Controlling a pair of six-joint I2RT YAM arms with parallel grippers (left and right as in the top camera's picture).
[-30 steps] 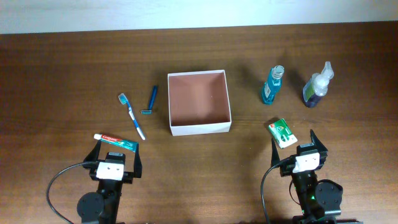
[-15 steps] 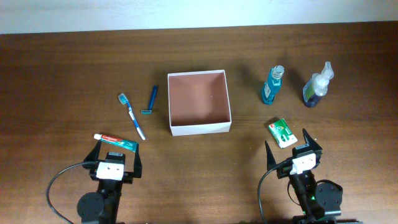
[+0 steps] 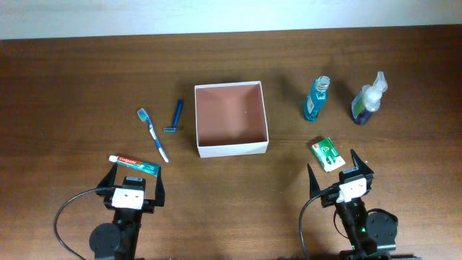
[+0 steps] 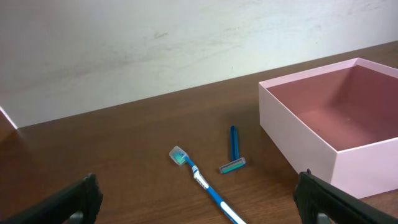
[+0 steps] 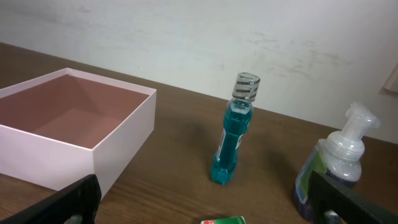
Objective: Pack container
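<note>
The container [image 3: 231,119], a square white box with a reddish-brown inside, stands open and empty at mid table; it also shows in the left wrist view [image 4: 336,124] and the right wrist view [image 5: 74,130]. Left of it lie a toothbrush [image 3: 153,134], a blue razor [image 3: 175,116] and a toothpaste tube [image 3: 133,164]. Right of it stand a teal mouthwash bottle [image 3: 315,98] and a pump bottle [image 3: 367,100], with a green soap box [image 3: 328,154] lying nearer. My left gripper [image 3: 135,178] is open, just in front of the toothpaste. My right gripper [image 3: 338,169] is open, just in front of the soap box.
The table is dark brown wood [image 3: 72,87]. A white wall runs along its far edge [image 3: 216,14]. Black cables loop beside both arm bases at the front edge.
My right gripper shifted slightly left and toward the soap box between one second ago and half a second ago. Nothing has moved since. The left arm is still.
</note>
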